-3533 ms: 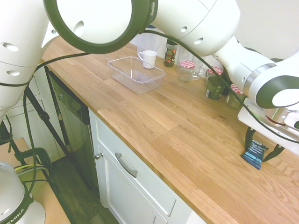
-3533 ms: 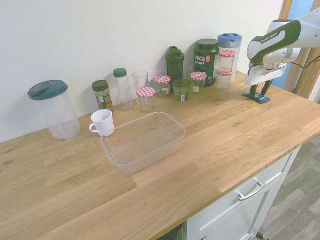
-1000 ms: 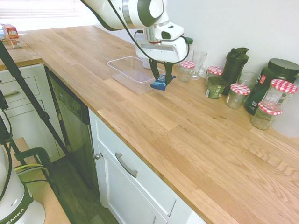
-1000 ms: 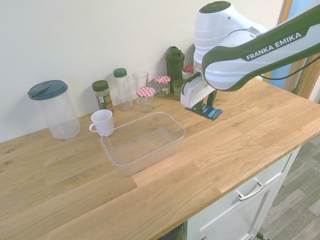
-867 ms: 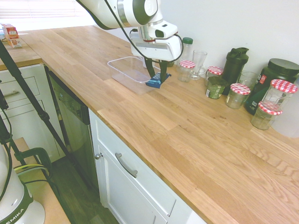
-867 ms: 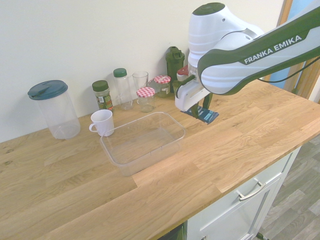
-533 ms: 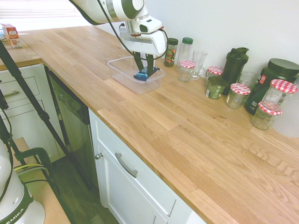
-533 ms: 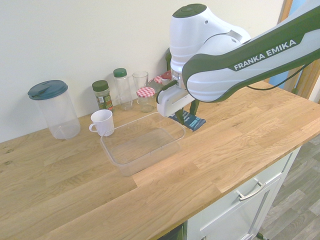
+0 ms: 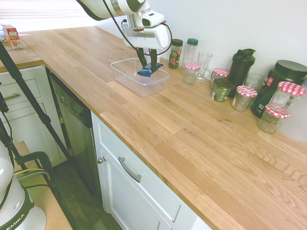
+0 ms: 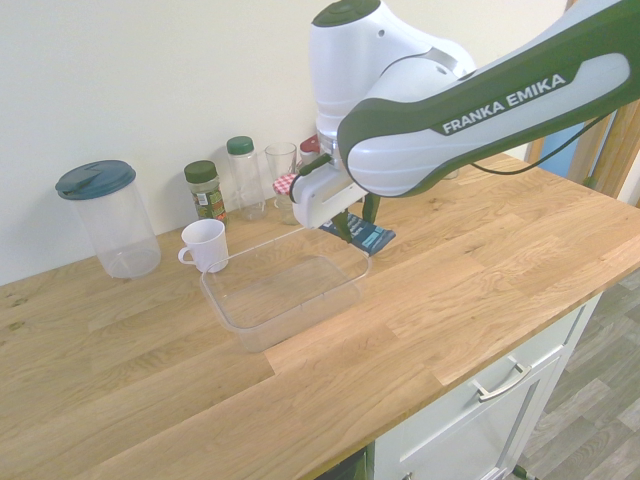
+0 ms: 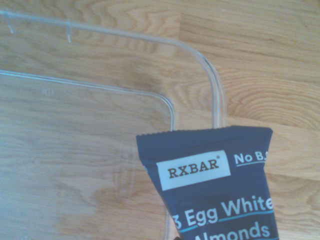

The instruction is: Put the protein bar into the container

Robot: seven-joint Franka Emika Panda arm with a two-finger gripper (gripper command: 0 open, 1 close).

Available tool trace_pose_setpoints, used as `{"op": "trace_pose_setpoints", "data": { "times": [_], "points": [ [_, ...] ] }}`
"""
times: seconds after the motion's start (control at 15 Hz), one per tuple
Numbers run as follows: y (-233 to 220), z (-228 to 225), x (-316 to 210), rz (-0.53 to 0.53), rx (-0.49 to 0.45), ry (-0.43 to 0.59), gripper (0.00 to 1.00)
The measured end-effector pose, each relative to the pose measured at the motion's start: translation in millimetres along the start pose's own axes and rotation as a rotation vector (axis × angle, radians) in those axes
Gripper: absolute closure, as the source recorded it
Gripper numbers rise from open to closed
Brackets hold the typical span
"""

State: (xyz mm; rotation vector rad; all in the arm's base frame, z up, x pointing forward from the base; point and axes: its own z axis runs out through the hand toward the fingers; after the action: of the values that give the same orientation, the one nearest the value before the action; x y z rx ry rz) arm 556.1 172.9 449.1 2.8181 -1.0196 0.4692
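Nearest, at the bottom middle of the first exterior view, a white drawer front carries a curved metal handle [image 9: 129, 170] (a round knob [image 9: 101, 160] sits just left of it). Above it the wooden worktop [image 9: 177, 143] runs up and across the frame. At the right edge stand two jars with red-checked lids, one [image 9: 274, 118] in front of the other [image 9: 287, 96], and a big dark tub [image 9: 279, 79] beside them. Left of that come a dark shaker bottle [image 9: 240, 69] and more small jars.

In the upper middle, the clear container [image 9: 139, 87] lies on the worktop. The gripper [image 9: 149, 68] points down near its right-hand end, fingers closed on the protein bar [image 9: 145, 73] (dark navy, "RXBAR" plain to read in the wrist view). The bar is held near one corner of the container, and in the wrist view it covers part of the rim there; whether it touches the rim, I cannot tell.

Behind the container in the second exterior view, left of centre, is a white mug [image 10: 206, 245], with a blue-lidded pitcher [image 10: 118, 225] further left. Farthest, at the upper left of the first exterior view, stands an orange-and-white carton [image 9: 12, 37] (cut by the frame).
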Motion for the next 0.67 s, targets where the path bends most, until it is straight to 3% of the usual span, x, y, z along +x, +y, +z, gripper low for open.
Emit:
{"op": "trace_pose_setpoints", "data": {
  "times": [0.67],
  "points": [
    [-75,31,-13,-0.044,-0.034,0.027,1.0]
  ]
}}
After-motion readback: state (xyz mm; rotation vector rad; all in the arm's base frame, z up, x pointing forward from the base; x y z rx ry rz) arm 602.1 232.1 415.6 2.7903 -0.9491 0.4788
